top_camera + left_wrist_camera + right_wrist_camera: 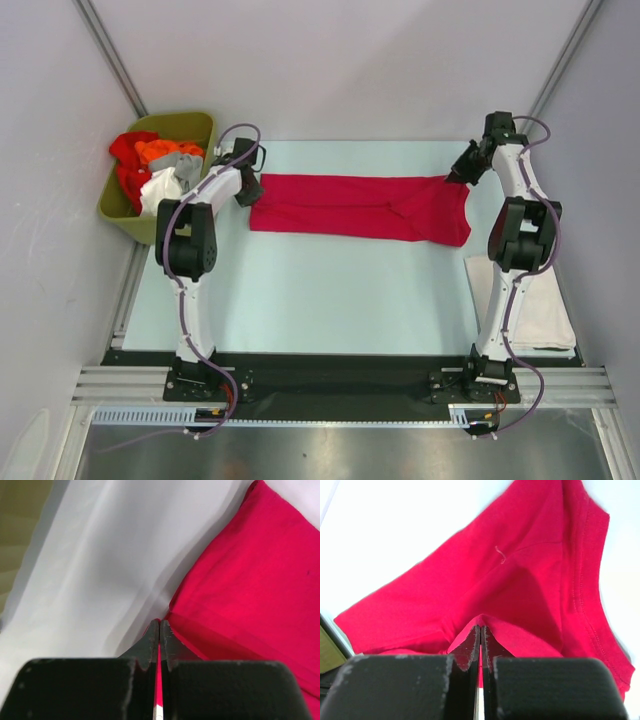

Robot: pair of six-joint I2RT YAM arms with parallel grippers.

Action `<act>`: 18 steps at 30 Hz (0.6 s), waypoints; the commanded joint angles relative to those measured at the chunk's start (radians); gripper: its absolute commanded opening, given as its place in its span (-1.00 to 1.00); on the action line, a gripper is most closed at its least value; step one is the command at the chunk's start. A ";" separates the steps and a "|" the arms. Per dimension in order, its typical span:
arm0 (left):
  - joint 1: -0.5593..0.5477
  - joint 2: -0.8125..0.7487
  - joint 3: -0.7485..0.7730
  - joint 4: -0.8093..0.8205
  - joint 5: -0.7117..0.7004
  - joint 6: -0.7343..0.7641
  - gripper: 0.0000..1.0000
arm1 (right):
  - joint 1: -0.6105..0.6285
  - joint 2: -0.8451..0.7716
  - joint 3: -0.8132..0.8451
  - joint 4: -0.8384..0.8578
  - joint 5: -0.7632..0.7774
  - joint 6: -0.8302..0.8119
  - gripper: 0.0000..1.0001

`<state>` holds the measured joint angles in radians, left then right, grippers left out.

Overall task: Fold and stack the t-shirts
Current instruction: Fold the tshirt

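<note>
Cloth held at both ends: a crimson-red t-shirt (360, 208) of soft, matte knit lies as a long, narrow folded band across the far half of the table (320, 300). The left gripper (159, 622) is closed on the band's left corner, and a sliver of red shows between its black, grainy fingers. The right gripper (480, 627) is likewise pinched onto the right end, where the fabric bunches into a peak. A stitched hem runs along one edge there.

An off-white t-shirt (545, 315) lies folded flat at the table's right edge, partly hidden behind the right arm. A rumpled heap of t-shirts (160, 165) in red, orange, grey and white fills the olive-green plastic bin (190, 120), a rectangular tub with rounded corners set off the table's far-left corner.

The tabletop is smooth, pale and faintly blue. Plain light-grey walls (330, 60) enclose it on three sides. Ribbed aluminium rails (340, 385) carry the arm bases at the near edge.
</note>
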<state>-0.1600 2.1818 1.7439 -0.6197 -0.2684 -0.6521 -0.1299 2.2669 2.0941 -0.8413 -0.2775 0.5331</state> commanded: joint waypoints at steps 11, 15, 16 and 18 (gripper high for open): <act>0.005 0.003 0.037 0.000 0.012 0.035 -0.99 | -0.020 -0.110 -0.111 0.047 0.040 0.038 -1.00; 0.005 -0.001 0.036 0.000 0.009 0.040 -0.99 | -0.028 -0.138 -0.141 0.057 0.047 0.044 -1.00; 0.005 -0.001 0.039 0.000 0.011 0.042 -0.99 | -0.028 -0.138 -0.143 0.056 0.050 0.047 -1.00; 0.005 -0.002 0.039 -0.002 0.006 0.046 -0.99 | -0.031 -0.148 -0.147 0.054 0.055 0.048 -1.00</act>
<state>-0.1600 2.1960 1.7557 -0.6235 -0.2569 -0.6346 -0.1513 2.1994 1.9491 -0.8139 -0.2466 0.5682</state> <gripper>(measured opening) 0.008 0.010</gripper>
